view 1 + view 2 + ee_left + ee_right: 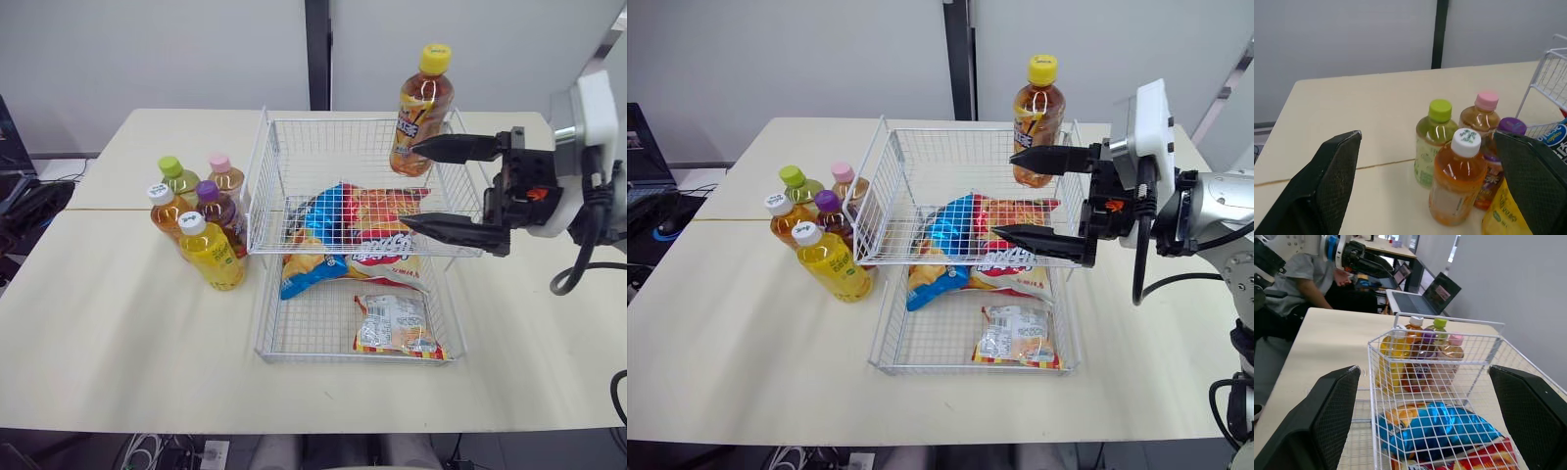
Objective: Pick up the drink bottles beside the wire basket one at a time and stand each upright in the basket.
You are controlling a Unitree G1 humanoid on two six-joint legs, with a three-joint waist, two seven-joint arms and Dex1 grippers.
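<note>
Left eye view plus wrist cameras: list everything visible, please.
Table: one, cream, under everything.
Wire basket: one, white, table centre.
Snack bags: three, blue, red, pale, inside basket.
Grouped bottles: five, green, pink, purple and two white caps, left of basket.
Yellow-capped bottle: one, amber, basket's far right corner.
Person: one, seated, beyond table.
Left gripper: black, open, facing grouped bottles.
Right gripper: black, open, over basket.

Coated-metal wire basket, glossy clear-plastic bottles — matt table, perhaps laminate.
</note>
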